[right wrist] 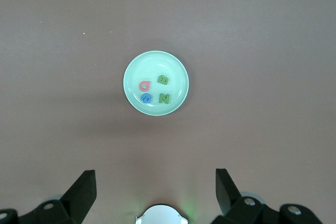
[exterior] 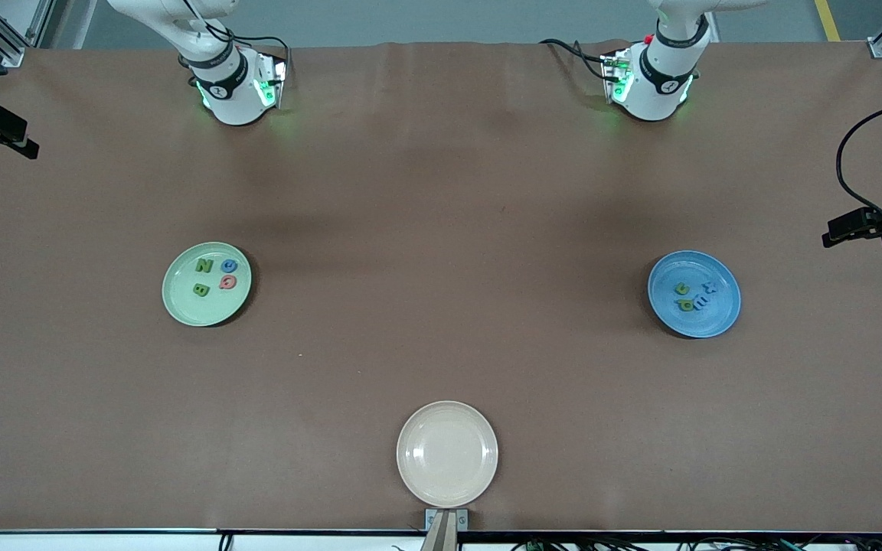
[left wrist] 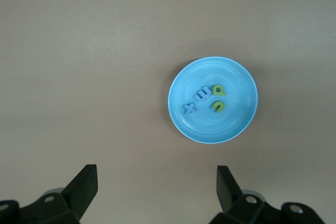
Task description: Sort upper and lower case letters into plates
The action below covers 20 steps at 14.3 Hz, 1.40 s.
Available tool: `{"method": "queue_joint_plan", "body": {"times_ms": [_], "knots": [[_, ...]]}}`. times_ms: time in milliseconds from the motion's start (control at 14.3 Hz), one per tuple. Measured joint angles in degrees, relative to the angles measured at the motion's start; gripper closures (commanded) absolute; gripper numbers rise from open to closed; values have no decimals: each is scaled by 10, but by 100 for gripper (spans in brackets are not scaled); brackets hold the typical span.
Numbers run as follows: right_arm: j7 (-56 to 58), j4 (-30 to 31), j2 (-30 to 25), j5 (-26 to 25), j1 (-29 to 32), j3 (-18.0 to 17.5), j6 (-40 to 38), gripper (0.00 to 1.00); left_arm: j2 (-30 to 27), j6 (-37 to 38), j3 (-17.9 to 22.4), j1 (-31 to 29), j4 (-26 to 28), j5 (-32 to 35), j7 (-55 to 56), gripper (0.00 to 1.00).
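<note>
- A brown table [exterior: 441,229] holds three round shallow plates, well apart from one another.
- The pale green plate [exterior: 184,302] sits toward the right arm's end of the table. Four small toy letters lie in it, close together: a green N [exterior: 204,265], a green B [exterior: 200,289], a blue round letter [exterior: 229,265] and a red round letter [exterior: 227,282], both looking like a Q.
- The blue plate [exterior: 717,314] sits toward the left arm's end of the table. Four small letters lie clustered in it: a blue x [left wrist: 189,108], a blue m [left wrist: 203,95], a green p [left wrist: 218,89] and a green u [left wrist: 218,106].
- The beige plate [exterior: 447,454] lies midway between the two ends, nearer to the front camera than the other two plates, with nothing in it.
- The right gripper [right wrist: 156,190] hangs high over the table, looking straight down on the pale green plate. Its two dark fingers [right wrist: 79,192] are spread wide apart and hold nothing.
- The left gripper [left wrist: 156,190] hangs high over the table above the blue plate. Its fingers [left wrist: 80,191] are likewise spread wide, with nothing between them.
- Both arms are raised, near their bases; the right one waits while the left one moves.
- No letter lies on the bare table; every letter rests in a plate.
</note>
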State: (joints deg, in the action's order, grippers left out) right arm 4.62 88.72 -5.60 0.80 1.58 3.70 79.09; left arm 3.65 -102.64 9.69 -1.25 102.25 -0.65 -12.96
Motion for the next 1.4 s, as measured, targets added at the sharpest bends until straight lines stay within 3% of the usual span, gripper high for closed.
{"method": "queue_joint_plan", "body": {"times_ms": [628,768,1047,1396], "knots": [[0,0,0,0,-3,-7,-1,0,-3,23,-4,13,-22,-1,22,0],[0,0,0,0,-3,-7,-1,0,-16,36,-21,13,-27,-3,52,0],[-15,-1,0,0,-3,-7,0,0,-43,49,-96,19,-29,-4,147,0],[-25,-1,0,2,-3,-7,1,0,-58,49,-96,16,-43,-4,153,0]]}}
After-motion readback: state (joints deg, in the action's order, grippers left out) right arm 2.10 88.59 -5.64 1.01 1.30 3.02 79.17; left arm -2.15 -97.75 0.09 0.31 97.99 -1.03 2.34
